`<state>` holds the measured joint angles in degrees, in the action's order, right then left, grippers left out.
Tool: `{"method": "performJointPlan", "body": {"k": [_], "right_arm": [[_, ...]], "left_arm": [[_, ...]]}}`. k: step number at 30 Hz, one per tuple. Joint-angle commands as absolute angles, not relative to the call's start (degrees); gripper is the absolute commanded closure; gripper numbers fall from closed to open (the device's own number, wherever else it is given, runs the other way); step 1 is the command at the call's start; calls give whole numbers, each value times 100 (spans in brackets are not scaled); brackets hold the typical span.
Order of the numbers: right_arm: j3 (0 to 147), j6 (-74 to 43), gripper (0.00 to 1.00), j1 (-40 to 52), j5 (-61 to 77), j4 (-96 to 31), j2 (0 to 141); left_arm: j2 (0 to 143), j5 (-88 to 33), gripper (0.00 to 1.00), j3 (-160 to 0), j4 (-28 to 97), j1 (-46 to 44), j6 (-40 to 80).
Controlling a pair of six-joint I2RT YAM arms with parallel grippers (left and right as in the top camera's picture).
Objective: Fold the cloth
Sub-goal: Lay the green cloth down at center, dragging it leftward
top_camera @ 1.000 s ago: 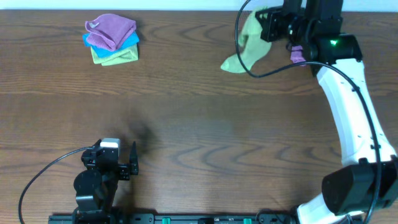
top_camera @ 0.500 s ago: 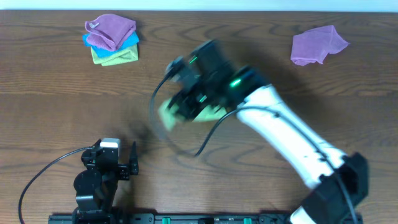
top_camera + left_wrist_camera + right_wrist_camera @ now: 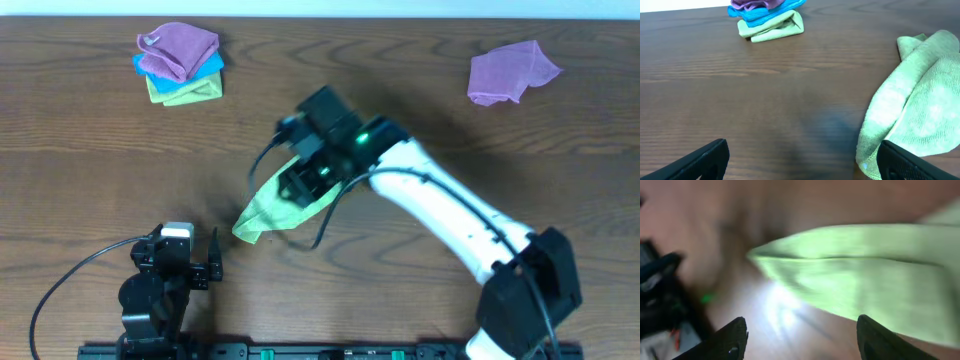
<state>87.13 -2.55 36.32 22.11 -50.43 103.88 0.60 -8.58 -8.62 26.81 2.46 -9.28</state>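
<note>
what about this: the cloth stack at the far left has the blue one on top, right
No. The lilac cloth tops the stack at the far left; the blue one sits beneath it, as the overhead view shows.

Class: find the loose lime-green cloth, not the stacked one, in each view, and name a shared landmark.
Overhead: cloth just left of centre.
Left wrist: cloth at the right edge.
Right wrist: cloth, blurred, across upper middle and right.
Landmark: stack of folded cloths, top left overhead, top of left wrist; not in right wrist.
</note>
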Motion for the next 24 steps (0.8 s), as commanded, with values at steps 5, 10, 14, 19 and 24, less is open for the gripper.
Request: {"method": "performJointPlan", "body": {"k": [5,10,14,19,24], "right_arm": [[8493,1,29,2714,2574,-4917,10698],[8495,451,32,2580,2770,-4766,11181],[8495,803,34,2552,3006,-4733,11627],[8495,878,43,2552,3009,-4663,11760],[8495,1070,41,2536,2958,-4532,11760]], "left_arm": [[25,-862,4,-766,2707,222,-873],[25,-862,5,-766,2707,222,-851],[25,-860,5,-766,2707,222,-854],[25,-860,4,-766,2709,222,-854],[25,-860,5,-766,2709,222,-854]]}}
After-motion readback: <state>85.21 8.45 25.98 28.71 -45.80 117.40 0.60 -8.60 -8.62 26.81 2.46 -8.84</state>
